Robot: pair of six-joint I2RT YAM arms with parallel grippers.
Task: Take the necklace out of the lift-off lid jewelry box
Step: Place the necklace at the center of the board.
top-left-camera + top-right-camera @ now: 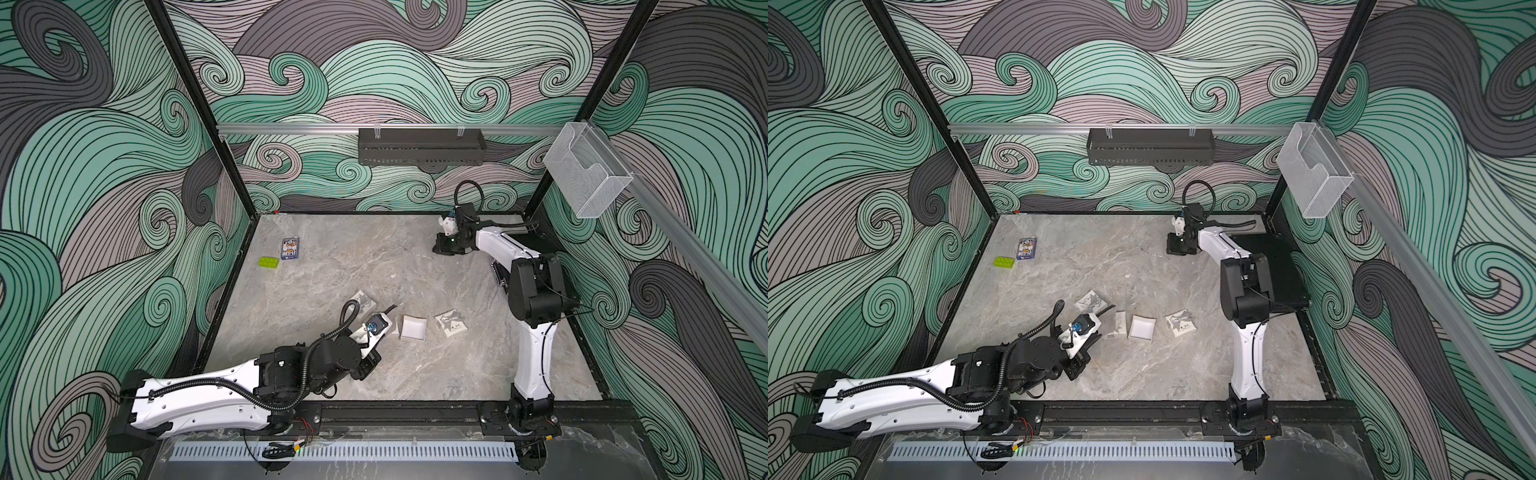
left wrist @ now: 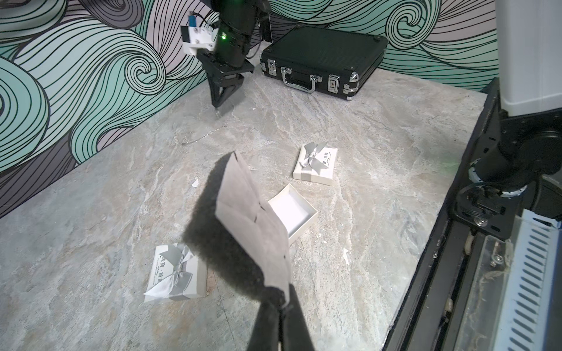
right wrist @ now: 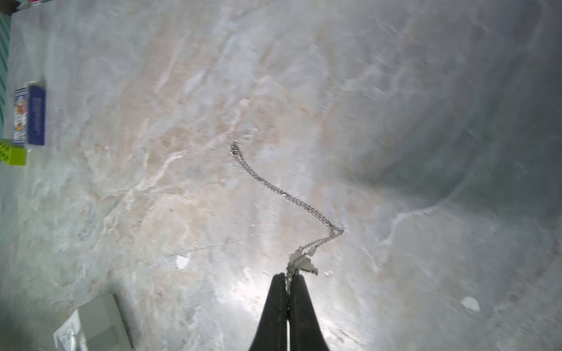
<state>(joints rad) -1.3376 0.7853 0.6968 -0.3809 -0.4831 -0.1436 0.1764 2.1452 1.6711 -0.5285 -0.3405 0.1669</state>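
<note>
We pinch the necklace (image 3: pixel 282 194), mid-frame, in the closed right gripper (image 3: pixel 287 278). The left gripper (image 2: pixel 281 299) clamps the insert (image 2: pixel 252 218) beside the empty box (image 2: pixel 293 209). Only release remains.

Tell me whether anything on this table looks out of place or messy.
Yes. A grey foam insert is out, pinched by the left gripper beside the empty open box. The necklace trails over the table from the right gripper. White scraps dot it too.
</note>
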